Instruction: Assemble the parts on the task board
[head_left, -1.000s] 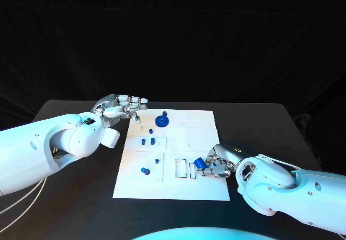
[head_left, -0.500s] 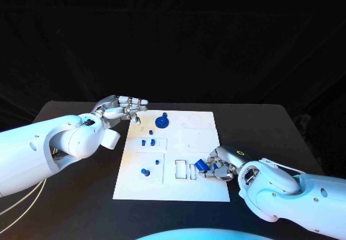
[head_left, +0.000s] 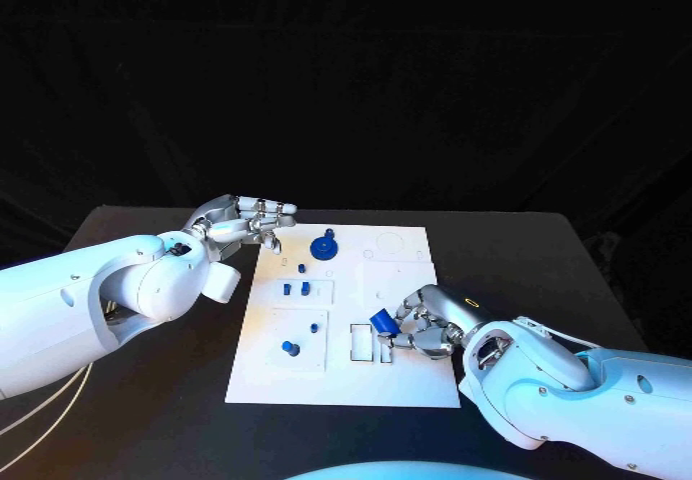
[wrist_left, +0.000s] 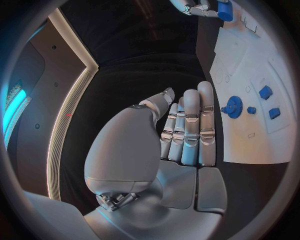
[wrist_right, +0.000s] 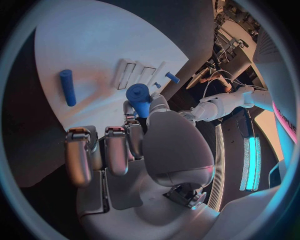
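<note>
A matte black table (head_left: 159, 380) under a dark cloth backdrop carries the flat white rectangular task board (head_left: 342, 375), a smooth plate with shallow rectangular recesses and faint circle outlines. The silver right hand (head_left: 426, 328) sits over the board's near right part, pinching a short blue cylinder part (head_left: 384, 321) between thumb and fingers, held just above two narrow slots (head_left: 371, 341); in the right wrist view the same cylinder (wrist_right: 139, 97) stands up from the fingertips, and one longer blue rod (wrist_right: 67, 87) lies loose on the board beyond the hand. The silver left hand (head_left: 245, 218) hovers off the board's far left corner, fingers straight and close together, holding nothing. Just beside its fingertips is one blue toothed gear (head_left: 325, 245); nearer lie about five small blue pegs, hard to count exactly. No writing is legible.
</note>
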